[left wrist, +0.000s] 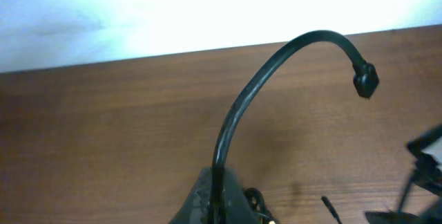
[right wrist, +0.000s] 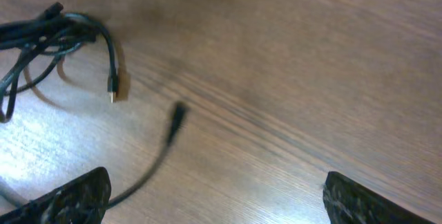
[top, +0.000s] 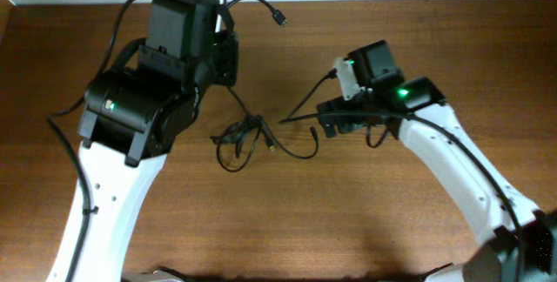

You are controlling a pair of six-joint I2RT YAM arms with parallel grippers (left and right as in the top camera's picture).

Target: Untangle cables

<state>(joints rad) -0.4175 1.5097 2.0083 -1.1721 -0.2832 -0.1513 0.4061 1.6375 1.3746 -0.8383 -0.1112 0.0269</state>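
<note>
A small tangle of thin black cables (top: 242, 134) lies at mid-table. It also shows in the right wrist view (right wrist: 48, 34), with a gold-tipped plug hanging at its right side. My left gripper (top: 224, 31) is raised and shut on one black cable (left wrist: 238, 113). That cable arches up from the fingers (left wrist: 221, 196) and ends in a free black plug (top: 280, 18). My right gripper (top: 329, 118) is open wide and empty (right wrist: 214, 200), just right of the tangle. A loose cable end (right wrist: 177, 117) runs past its left finger.
The wooden table's far edge and a white wall lie behind the left gripper (left wrist: 207, 10). Thick black arm wires run along both arms. A loose cable loop (top: 296, 153) curves between the tangle and the right gripper.
</note>
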